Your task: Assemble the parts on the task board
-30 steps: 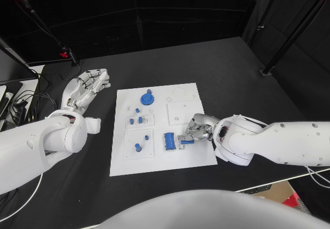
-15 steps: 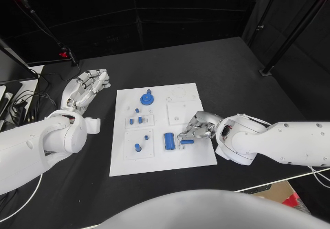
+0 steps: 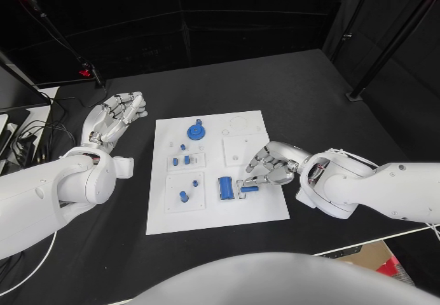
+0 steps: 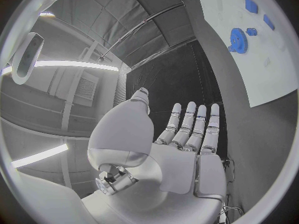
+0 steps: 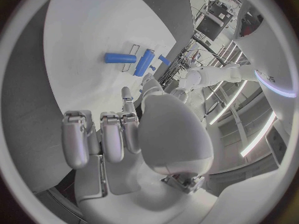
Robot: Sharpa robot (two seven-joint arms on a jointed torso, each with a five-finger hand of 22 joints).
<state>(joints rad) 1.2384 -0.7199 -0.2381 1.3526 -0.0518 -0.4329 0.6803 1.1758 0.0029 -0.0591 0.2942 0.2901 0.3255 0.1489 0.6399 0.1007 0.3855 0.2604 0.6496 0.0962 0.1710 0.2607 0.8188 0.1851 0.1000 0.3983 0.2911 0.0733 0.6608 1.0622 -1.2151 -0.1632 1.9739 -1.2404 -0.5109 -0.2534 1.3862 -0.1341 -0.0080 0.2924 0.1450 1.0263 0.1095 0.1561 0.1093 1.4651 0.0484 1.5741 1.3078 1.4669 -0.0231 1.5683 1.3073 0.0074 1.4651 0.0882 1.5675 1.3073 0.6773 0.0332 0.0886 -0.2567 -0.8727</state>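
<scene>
Right hand (image 3: 268, 166) positioned over task board (image 3: 213, 216)
Fingers curled, holding nothing, just beside small blue cylinder (image 3: 249, 189), placed for pickup.

A black table (image 3: 302, 95) stretches under and around both hands. Beyond the fingertips of the left hand (image 3: 114, 117), a small red light (image 3: 84, 72) glows on a thin black stand. Dark cables (image 3: 41, 130) loop on the outer side of that hand, near a dark screen (image 3: 14, 89). Well beyond the right hand (image 3: 266, 168), toward the far corner, a slanted black pole (image 3: 381, 57) meets the tabletop. Black curtains (image 3: 229, 32) hang behind. A cardboard box (image 3: 371, 257) sits below the table edge, on the near side of the right arm.
</scene>
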